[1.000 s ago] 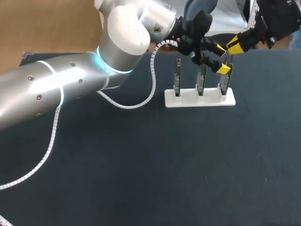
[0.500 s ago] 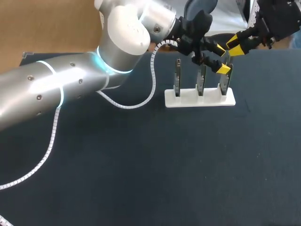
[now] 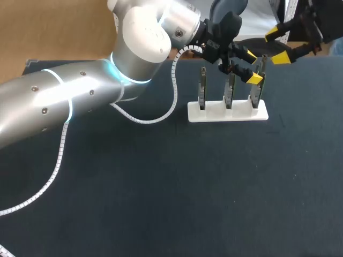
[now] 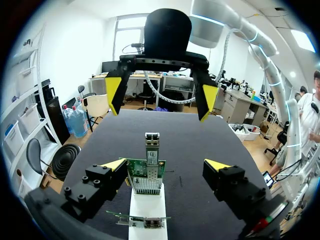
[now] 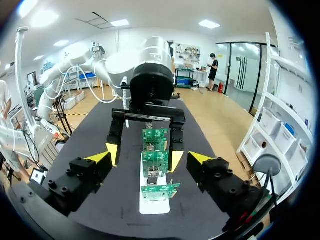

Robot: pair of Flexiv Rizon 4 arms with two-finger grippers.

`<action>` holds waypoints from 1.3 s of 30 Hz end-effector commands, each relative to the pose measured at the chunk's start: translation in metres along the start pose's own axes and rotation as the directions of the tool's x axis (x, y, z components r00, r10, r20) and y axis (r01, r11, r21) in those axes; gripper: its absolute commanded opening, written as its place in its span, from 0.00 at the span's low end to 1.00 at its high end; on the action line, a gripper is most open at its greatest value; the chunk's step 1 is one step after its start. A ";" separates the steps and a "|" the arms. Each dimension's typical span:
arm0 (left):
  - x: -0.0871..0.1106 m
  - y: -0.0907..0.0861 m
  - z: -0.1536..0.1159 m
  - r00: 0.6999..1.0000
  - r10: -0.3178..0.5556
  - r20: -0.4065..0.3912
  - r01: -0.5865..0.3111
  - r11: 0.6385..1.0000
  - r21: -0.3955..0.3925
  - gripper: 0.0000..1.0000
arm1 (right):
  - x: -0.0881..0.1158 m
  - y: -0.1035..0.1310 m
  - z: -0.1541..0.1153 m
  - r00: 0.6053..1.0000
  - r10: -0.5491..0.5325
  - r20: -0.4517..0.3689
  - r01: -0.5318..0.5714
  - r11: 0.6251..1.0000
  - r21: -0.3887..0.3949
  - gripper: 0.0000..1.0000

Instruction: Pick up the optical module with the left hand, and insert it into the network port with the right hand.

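Observation:
The silver optical module (image 4: 152, 146) stands plugged into the port of a green network card (image 4: 145, 178), the right-hand one of three on a white stand (image 3: 228, 113). In the head view the module (image 3: 261, 65) sticks up from that card. My left gripper (image 3: 253, 67) is open, its fingers straddling the card without touching it, as the left wrist view (image 4: 165, 165) shows. My right gripper (image 3: 277, 45) hangs open just up and to the right of the module, nothing between its fingers. It faces the left one (image 4: 160, 97) across the card.
Two more upright cards (image 3: 202, 88) (image 3: 229, 88) fill the stand's left and middle slots. In the right wrist view the row of cards (image 5: 155, 162) lies ahead of my open gripper (image 5: 150, 157). My left arm's white coiled cable (image 3: 174, 85) hangs over the dark table (image 3: 177, 187).
My right gripper has opened wide and drawn back up and to the right, off the module. The left arm and its open gripper have kept still.

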State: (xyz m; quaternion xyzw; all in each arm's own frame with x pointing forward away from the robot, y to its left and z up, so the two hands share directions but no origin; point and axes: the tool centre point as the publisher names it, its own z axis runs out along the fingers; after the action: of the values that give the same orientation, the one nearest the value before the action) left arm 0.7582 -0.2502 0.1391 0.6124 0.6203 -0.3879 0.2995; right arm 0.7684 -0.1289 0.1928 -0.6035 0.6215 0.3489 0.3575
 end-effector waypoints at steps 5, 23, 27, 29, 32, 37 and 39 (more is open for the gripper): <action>-0.001 0.001 0.000 1.000 -0.001 -0.005 0.001 1.000 0.002 1.00 | -0.005 0.002 -0.006 1.000 -0.020 -0.001 0.020 1.000 0.018 0.00; -0.001 0.001 0.000 1.000 -0.001 -0.005 0.001 1.000 0.002 1.00 | -0.010 -0.003 0.006 0.999 -0.032 -0.026 0.033 0.999 0.015 0.00; -0.001 0.001 0.000 1.000 -0.001 -0.005 0.001 1.000 0.002 1.00 | -0.008 -0.005 0.009 0.999 -0.030 -0.026 0.031 1.000 0.006 0.00; -0.001 0.001 0.000 1.000 -0.001 -0.005 0.001 1.000 0.002 1.00 | -0.007 -0.006 0.011 0.999 -0.028 -0.028 0.028 1.000 0.004 0.00; -0.001 0.001 0.000 1.000 -0.001 -0.005 0.001 1.000 0.002 1.00 | -0.006 -0.006 0.013 0.999 -0.025 -0.032 0.025 1.000 -0.001 0.00; -0.001 0.001 0.000 1.000 -0.001 -0.005 0.001 1.000 0.002 1.00 | -0.001 -0.006 0.016 0.999 -0.015 -0.041 0.014 1.000 -0.010 0.00; -0.001 0.001 0.000 1.000 -0.001 -0.005 0.001 1.000 0.002 1.00 | 0.001 -0.006 0.018 0.999 -0.006 -0.041 0.005 1.000 -0.013 0.00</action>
State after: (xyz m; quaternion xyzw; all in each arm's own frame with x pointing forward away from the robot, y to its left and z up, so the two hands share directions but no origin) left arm 0.7582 -0.2502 0.1391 0.6124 0.6203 -0.3879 0.2995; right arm 0.7710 -0.1151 0.1856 -0.6147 0.6252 0.3367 0.3433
